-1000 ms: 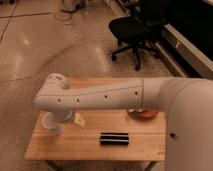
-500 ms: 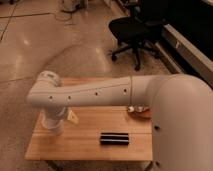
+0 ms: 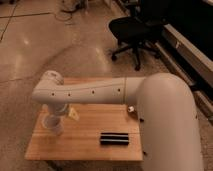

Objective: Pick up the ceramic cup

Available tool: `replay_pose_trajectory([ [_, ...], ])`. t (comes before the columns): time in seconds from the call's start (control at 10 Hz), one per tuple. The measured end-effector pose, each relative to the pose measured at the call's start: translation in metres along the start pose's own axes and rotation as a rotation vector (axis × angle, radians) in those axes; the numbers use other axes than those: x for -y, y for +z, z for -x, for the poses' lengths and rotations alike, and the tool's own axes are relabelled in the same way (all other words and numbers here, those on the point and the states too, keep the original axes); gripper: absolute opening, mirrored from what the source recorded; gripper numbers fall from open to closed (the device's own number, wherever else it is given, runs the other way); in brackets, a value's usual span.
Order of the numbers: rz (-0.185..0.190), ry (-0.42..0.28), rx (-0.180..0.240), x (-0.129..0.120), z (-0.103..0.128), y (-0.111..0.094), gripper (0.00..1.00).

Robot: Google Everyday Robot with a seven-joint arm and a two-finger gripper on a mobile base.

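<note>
My arm reaches from the right across the wooden table (image 3: 85, 145) to its left end. The gripper (image 3: 54, 120) hangs down from the wrist over the left part of the table. A small whitish round shape right under it looks like the ceramic cup (image 3: 52, 128). It stands on the table and the gripper leaves most of it in view. I cannot tell whether the gripper touches the cup.
A flat black oblong object (image 3: 115, 138) lies at the table's front middle. A small pale yellow part sticks out from the gripper's right side. A black office chair (image 3: 132, 30) stands on the floor behind the table. The arm hides the table's right side.
The wrist and forearm have swung slightly left and the gripper has stayed low over the table's left end. The other objects have not moved.
</note>
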Motion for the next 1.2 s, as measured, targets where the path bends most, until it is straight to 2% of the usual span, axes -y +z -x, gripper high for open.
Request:
replay_pose_trajectory([
  [0.4, 0.023, 0.010, 0.061, -0.007, 0.002, 0.043, 0.79],
  [0.5, 0.021, 0.005, 0.079, -0.006, 0.007, 0.050, 0.73],
  [0.6, 0.012, -0.003, 0.092, -0.005, 0.011, 0.054, 0.66],
  [0.8, -0.032, -0.021, 0.130, -0.001, 0.023, 0.053, 0.43],
  [1.2, -0.114, -0.036, 0.184, -0.009, 0.037, 0.028, 0.06],
])
